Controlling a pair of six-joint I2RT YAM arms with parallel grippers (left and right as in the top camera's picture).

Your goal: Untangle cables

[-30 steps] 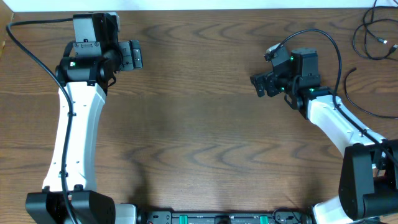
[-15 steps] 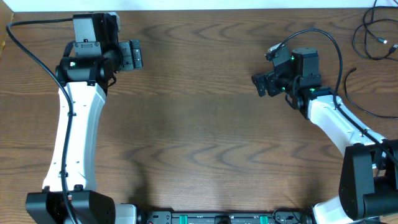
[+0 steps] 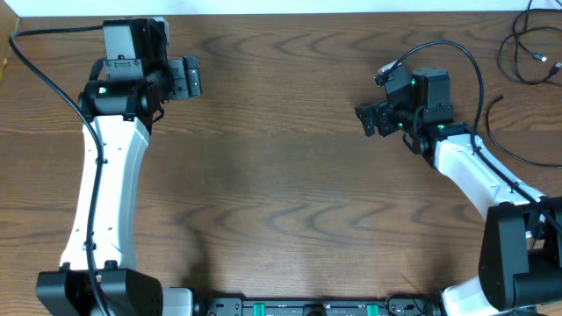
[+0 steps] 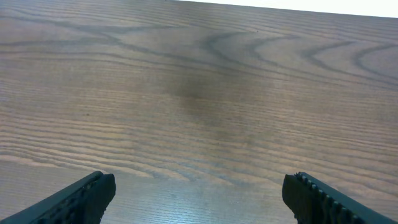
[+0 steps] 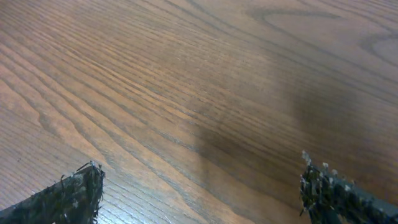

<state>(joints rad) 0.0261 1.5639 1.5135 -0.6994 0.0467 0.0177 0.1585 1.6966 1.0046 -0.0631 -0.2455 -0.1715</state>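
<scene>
Left end effector (image 4: 199,186) and right end effector (image 5: 200,180) both have their fingers spread wide apart, gripping nothing, hanging over the dark brown wood-grain worktop (image 3: 290,175). The thin black cables (image 3: 536,57) lie loose at the far right corner, well apart from both.

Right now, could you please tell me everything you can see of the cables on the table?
The cables are thin black cords lying slack on the wooden table at its far right corner, partly cut off by the overhead view. One bunch forms loose loops with a small pale plug end among them; a separate strand curves nearer the robot. Nothing grips them; the right tool stands open, well apart from them.
</scene>
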